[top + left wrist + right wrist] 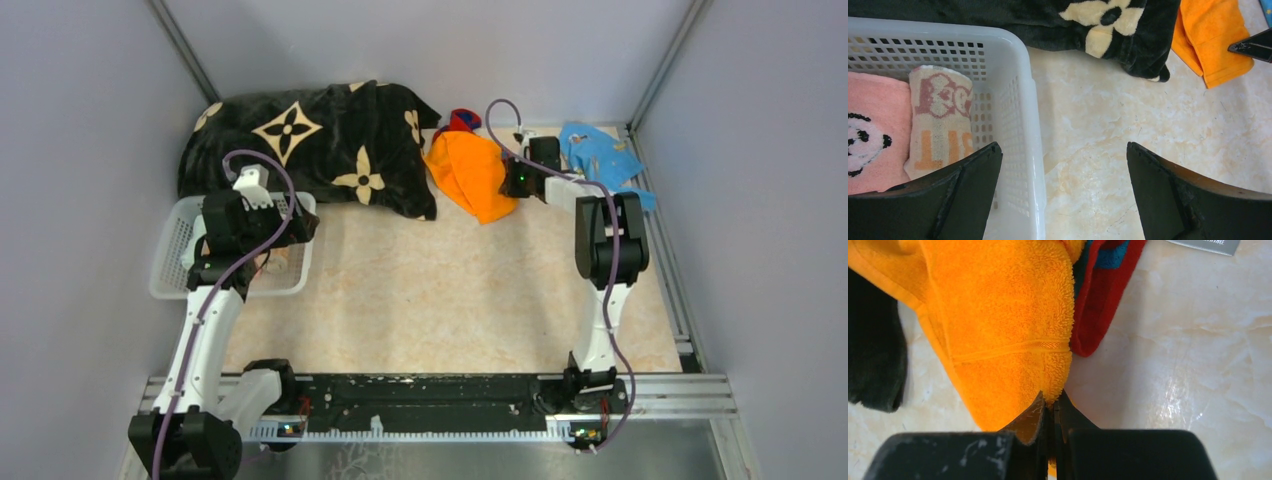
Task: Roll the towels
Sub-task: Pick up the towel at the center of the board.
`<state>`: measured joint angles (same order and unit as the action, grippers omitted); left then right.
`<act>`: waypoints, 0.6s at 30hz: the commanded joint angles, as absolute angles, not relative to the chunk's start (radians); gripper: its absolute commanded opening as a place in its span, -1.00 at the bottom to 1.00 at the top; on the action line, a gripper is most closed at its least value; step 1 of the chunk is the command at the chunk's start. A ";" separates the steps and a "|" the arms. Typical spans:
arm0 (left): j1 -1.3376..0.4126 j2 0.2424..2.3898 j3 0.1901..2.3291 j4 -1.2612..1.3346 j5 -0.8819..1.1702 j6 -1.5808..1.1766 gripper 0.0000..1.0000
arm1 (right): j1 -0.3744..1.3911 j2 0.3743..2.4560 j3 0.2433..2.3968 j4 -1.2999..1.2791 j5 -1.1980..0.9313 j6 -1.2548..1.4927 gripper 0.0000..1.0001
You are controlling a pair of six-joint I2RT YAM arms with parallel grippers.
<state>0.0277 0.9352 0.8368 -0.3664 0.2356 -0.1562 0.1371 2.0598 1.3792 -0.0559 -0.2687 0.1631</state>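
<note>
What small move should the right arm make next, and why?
Probably lift a little and pull the orange towel toward the middle of the table: the right gripper is shut on its edge, and it lies bunched over the red-and-teal towel.

The middle of the bench [440, 300] offers open passage. The black blanket [310, 145] and the orange towel [468, 178] obstruct the far edge. The white basket [165, 262] blocks the left side.

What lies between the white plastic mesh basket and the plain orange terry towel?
Beside the orange towel, a corner of the black plush flowered blanket; otherwise bare marble tabletop, in the top view.
</note>
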 commanded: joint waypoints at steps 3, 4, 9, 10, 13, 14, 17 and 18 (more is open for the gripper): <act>0.022 0.934 0.822 -0.313 0.340 -0.142 0.98 | 0.170 1.797 1.483 -0.220 -0.314 0.078 -1.00; 0.023 0.936 0.821 -0.310 0.359 -0.143 0.98 | 0.180 1.759 1.497 -0.258 -0.305 0.068 -1.00; 0.020 0.937 0.824 -0.305 0.447 -0.135 0.98 | 0.299 1.568 1.561 -0.375 -0.276 0.030 -1.00; 0.020 0.931 0.825 -0.303 0.451 -0.134 0.97 | 0.333 1.535 1.573 -0.381 -0.272 0.023 -1.00; 0.018 0.908 0.822 -0.293 0.459 -0.133 0.95 | 0.450 1.487 1.615 -0.387 -0.276 0.017 -1.00; 0.015 0.902 0.824 -0.289 0.465 -0.136 0.95 | 0.490 1.478 1.635 -0.386 -0.276 0.017 -1.00; 0.006 0.886 0.827 -0.288 0.482 -0.154 0.92 | 0.608 1.477 1.709 -0.386 -0.283 0.013 -1.00; 0.002 0.879 0.826 -0.290 0.486 -0.161 0.91 | 0.644 1.484 1.738 -0.385 -0.287 0.016 -1.00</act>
